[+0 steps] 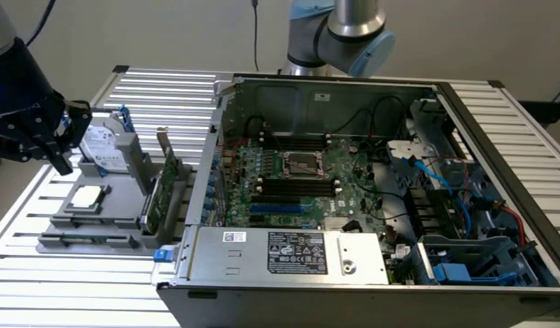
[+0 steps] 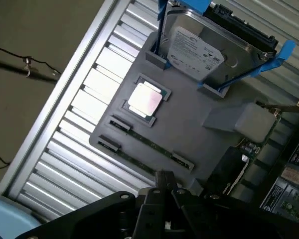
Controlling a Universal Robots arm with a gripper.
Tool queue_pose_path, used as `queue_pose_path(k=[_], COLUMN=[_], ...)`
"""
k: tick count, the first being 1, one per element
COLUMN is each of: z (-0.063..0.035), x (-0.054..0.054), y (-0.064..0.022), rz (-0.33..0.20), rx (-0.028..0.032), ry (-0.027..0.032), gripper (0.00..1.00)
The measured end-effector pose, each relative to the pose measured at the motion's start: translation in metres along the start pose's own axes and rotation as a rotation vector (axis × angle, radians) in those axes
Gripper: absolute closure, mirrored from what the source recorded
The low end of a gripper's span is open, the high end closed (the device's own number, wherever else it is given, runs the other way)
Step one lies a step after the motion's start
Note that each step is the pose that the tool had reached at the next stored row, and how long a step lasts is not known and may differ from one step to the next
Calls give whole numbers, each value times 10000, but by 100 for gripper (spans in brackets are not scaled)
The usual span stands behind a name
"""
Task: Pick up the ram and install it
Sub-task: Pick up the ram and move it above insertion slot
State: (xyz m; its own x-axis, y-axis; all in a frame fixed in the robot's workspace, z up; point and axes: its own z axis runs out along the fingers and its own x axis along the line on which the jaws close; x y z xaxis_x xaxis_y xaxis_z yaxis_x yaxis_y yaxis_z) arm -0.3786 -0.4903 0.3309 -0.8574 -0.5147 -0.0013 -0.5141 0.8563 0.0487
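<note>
Two ram sticks stand on edge in slots of the grey parts holder (image 2: 199, 139): one ram stick (image 2: 152, 143) and a second ram stick (image 2: 132, 158) closer to my fingers. In the exterior view the ram (image 1: 88, 239) lies along the near edge of the holder (image 1: 111, 208). My black gripper (image 1: 63, 162) hovers above the holder's near side on the exterior view's left, clear of the ram. In the wrist view the gripper (image 2: 163, 177) has its fingers shut together with nothing between them.
The holder also carries a hard drive (image 2: 199, 50) in blue brackets, a CPU (image 2: 145, 100) and an upright green expansion card (image 1: 161, 195). The open computer case (image 1: 498, 157) stands on the exterior view's right, with black motherboard slots (image 1: 298, 186). A slatted aluminium table (image 1: 79, 294) lies under everything.
</note>
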Motion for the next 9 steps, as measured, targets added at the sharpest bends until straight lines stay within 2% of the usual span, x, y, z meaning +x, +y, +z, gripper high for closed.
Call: queue_pose_path(k=[9], z=[21], x=[0], y=[0], rz=[-1617], rx=[78], ry=[128], gripper=[89])
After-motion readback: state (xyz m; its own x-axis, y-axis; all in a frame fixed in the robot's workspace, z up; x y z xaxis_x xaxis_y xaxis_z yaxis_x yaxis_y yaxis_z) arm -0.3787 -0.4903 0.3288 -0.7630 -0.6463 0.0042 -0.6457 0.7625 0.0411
